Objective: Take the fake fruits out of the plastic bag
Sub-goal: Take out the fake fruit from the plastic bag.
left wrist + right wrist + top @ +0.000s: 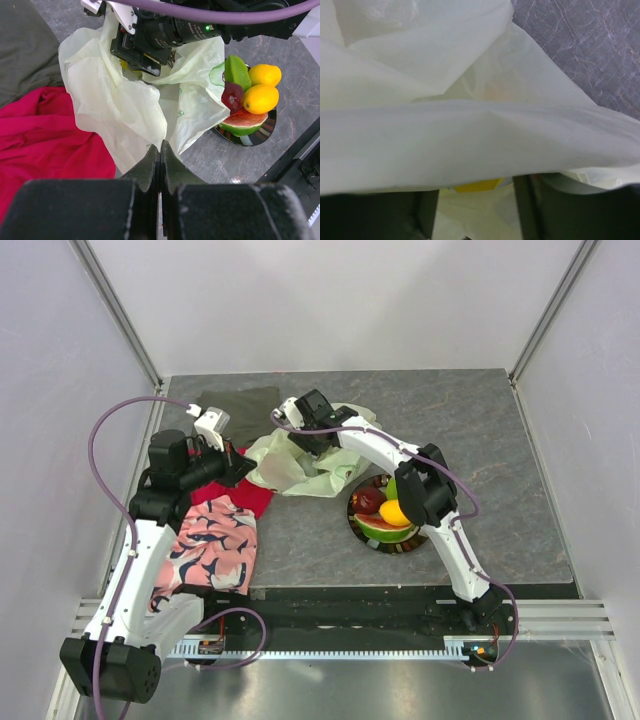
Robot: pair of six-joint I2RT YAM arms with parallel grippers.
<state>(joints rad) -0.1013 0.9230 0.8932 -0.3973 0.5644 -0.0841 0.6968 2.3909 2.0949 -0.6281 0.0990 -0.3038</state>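
Observation:
The pale-green plastic bag (300, 472) (115, 100) lies crumpled mid-table. My left gripper (240, 468) (160, 146) is shut on the bag's near edge. My right gripper (298, 443) (476, 200) reaches into the bag's mouth; its fingers (426, 215) stand apart and bag film hides the tips. A yellow fruit (472, 186) shows between them, narrower than the gap. On the dark-rimmed plate (362, 532) (265, 137) lie a watermelon slice (245, 122), a dark red apple (232, 95), a green piece (236, 72) and two yellow fruits (260, 98).
A red cloth (248, 500) (40, 130) lies under the bag's left side. A pink patterned cloth (210, 545) sits nearer the left arm's base. A dark grey cloth (240, 403) (20, 45) is at the back left. The table's front edge runs just below the plate.

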